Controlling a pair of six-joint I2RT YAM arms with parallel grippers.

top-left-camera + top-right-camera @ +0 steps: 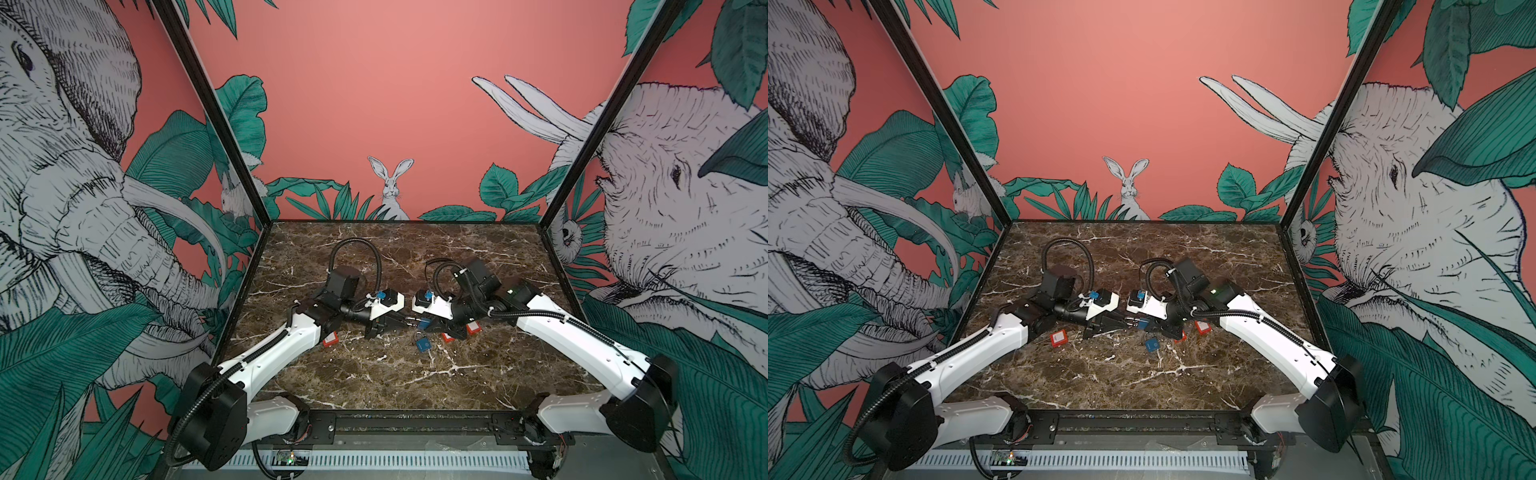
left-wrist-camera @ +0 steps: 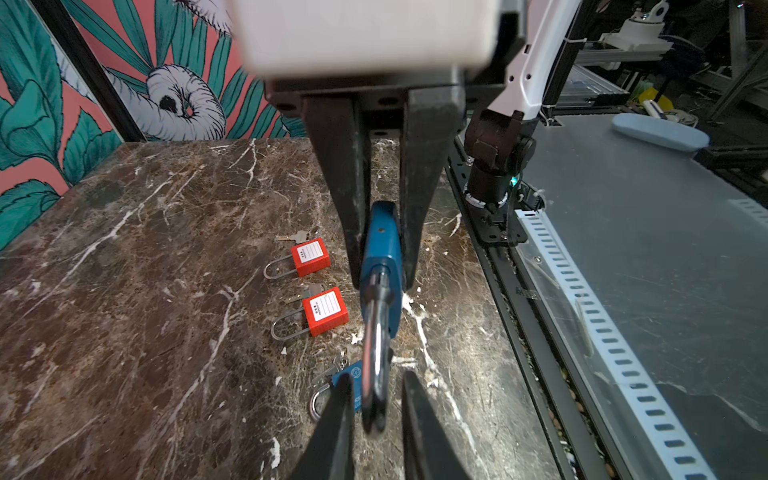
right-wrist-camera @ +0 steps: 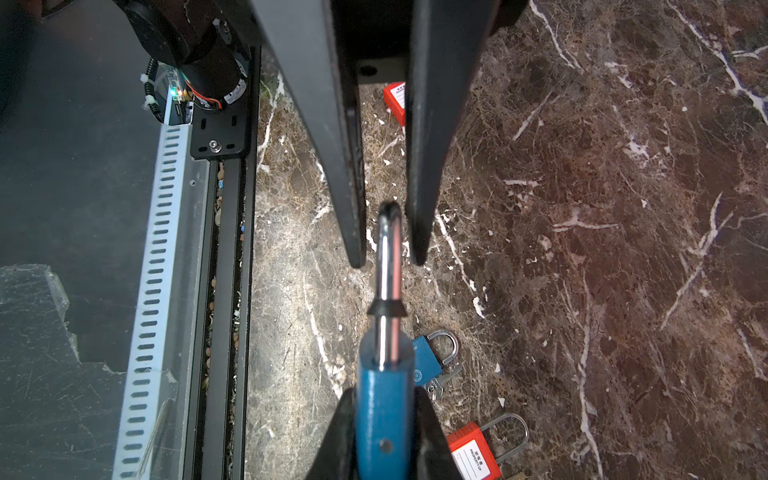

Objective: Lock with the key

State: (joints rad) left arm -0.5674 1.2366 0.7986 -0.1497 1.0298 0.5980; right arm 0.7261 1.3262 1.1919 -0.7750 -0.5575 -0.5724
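The step in hand looks like a two-handed seating of the shackle. The right gripper is clamped on the flat sides of the blue padlock, and the left gripper straddles the tip of the steel shackle. The left fingers are drawn narrow, with a sliver of gap on each side, so they appear not yet to pinch the metal, though the edge-on view makes that hard to be sure of. To do this well, the left fingers should close squarely on the bend of the shackle, far enough in not to slide off the curve. Any push should run straight along the shackle's legs into the body while the right grip resists twisting. The padlock hangs above the marble table, between the two grippers near the middle of the workspace, with its body toward the right arm and its shackle toward the left. No key shows on it from these angles. A second blue padlock and red padlocks lie on the table nearby, with keys beside them.
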